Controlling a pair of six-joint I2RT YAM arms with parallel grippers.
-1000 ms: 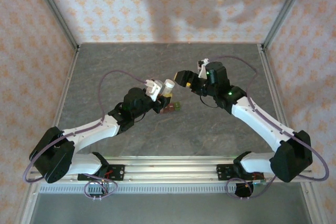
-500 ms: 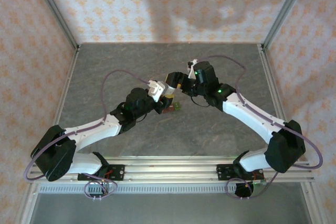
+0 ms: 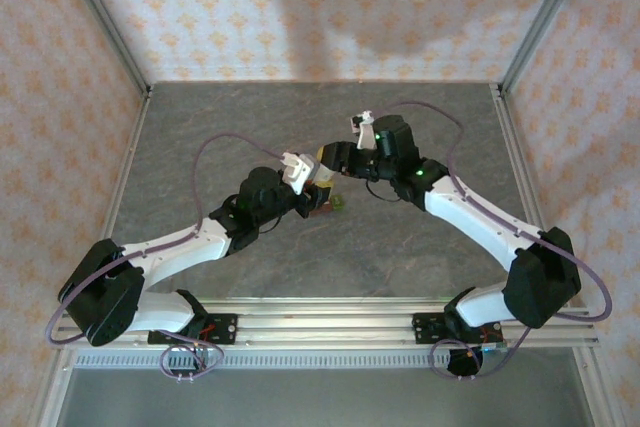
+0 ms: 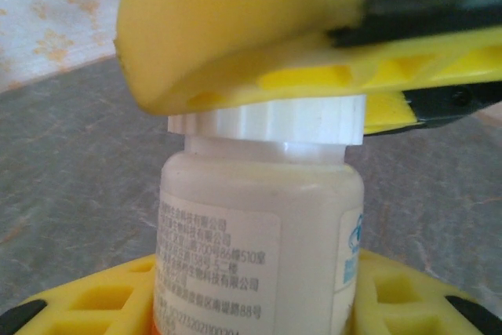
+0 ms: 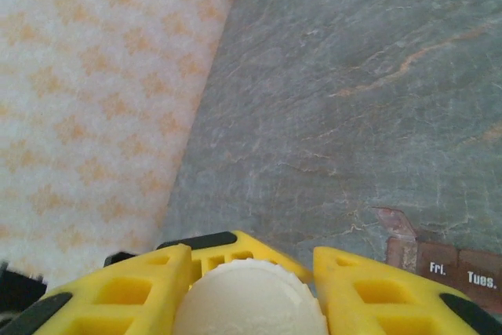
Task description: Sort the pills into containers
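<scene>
The bottle [image 4: 259, 225] — judged light, stiff, slick — is pinched at its body by the left gripper [image 4: 259, 307]; its ribbed cap [image 4: 267, 119] is clamped by the jaws of the right gripper [image 5: 251, 292].

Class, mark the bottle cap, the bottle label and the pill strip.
bottle cap [image 5: 249, 304]: right wrist view, domed top.
bottle label [image 4: 220, 264]: left wrist view, printed text.
pill strip [image 5: 441, 260]: right wrist view, lid marked Fri.

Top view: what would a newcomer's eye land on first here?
The two arms meet mid-table over a white bottle: the left hand grips its body while the right hand clamps yellow fingers around the cap. Beside them on the grey table lie the brownish-red containers, with "Fri." and "Tues." readable in the right wrist view.
</scene>
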